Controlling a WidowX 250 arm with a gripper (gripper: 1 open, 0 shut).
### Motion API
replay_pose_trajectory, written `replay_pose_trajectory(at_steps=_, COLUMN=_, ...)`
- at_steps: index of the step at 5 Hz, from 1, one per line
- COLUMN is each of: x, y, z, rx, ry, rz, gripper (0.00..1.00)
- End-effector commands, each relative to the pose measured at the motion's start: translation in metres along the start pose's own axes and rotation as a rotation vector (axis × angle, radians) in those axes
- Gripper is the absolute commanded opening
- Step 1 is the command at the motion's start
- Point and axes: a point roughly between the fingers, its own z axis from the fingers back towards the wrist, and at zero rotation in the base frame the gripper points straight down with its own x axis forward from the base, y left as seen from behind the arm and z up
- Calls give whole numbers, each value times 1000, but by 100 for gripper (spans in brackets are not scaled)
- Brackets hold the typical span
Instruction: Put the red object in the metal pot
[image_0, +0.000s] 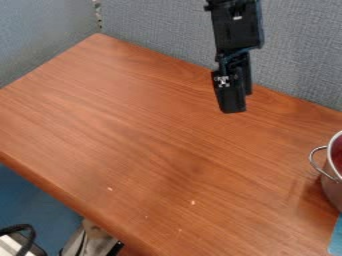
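Observation:
My black gripper (233, 104) hangs from above over the far middle of the wooden table (134, 120), its narrow tip pointing down just above the surface. It is seen edge-on, nothing shows between its fingers, and it stands open. The metal pot (325, 172) is cut off by the right edge of the view, with only its shiny rim, left wall and left handle showing. A dark red patch (335, 150) shows inside the rim, which looks like the red object lying in the pot. The gripper is well to the left of the pot and apart from it.
A grey-blue fabric wall (160, 25) stands right behind the table's far edge. The table's front edge runs diagonally, with the floor and some cables (20, 242) below it at the bottom left.

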Motion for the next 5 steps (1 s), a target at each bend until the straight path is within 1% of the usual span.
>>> replay_pose_trajectory(at_steps=1, x=11, y=-12, z=15, rx=88, ry=-19, rz=-53, gripper=100)
replay_pose_trajectory(at_steps=3, x=10, y=16, z=-4, rx=76, ry=9, rz=-74, gripper=100)
replay_pose_trajectory(at_steps=5, x=24, y=30, z=17, rx=59, ry=10, rz=-109, gripper=100)
